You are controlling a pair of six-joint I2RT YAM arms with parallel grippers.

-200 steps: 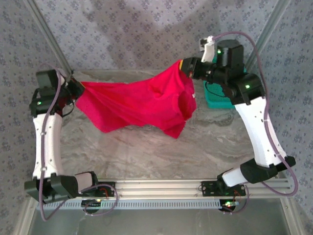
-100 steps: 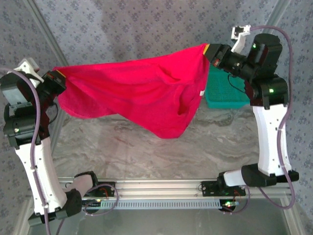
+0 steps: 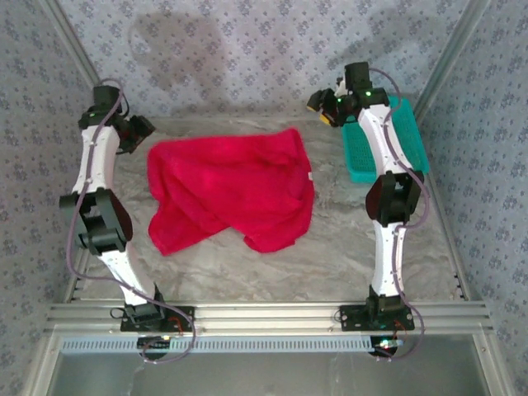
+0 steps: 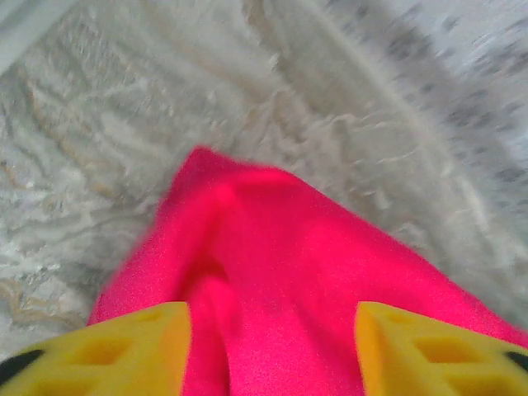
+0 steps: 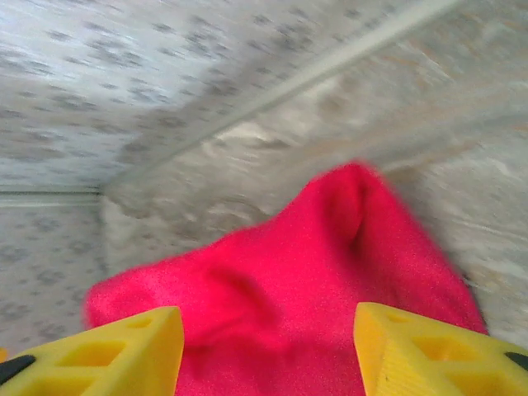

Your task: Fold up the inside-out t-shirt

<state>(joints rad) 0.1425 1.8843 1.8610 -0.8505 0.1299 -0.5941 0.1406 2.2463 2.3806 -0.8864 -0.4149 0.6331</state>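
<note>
The inside-out t-shirt [image 3: 227,191], bright red, lies rumpled on the marble table, a small white tag [image 3: 309,175] at its right edge. My left gripper [image 3: 140,130] hovers by the shirt's far left corner; its yellow fingers [image 4: 124,351] stand wide apart, with red cloth [image 4: 280,247] below and beyond them, not pinched. By the far right corner is my right gripper [image 3: 318,106], open too. The shirt [image 5: 289,272] spreads under its spread yellow fingers [image 5: 429,351]. Folds hide the shirt's sleeves and collar.
A teal mesh basket [image 3: 388,148] sits at the far right, behind the right arm. Patterned walls close in the back and both sides. Bare marble [image 3: 272,268] runs from the shirt to the rail at the near edge.
Both grippers held the shirt stretched in the air between them. They have since come down, opened and let go, and the shirt now lies on the table.
</note>
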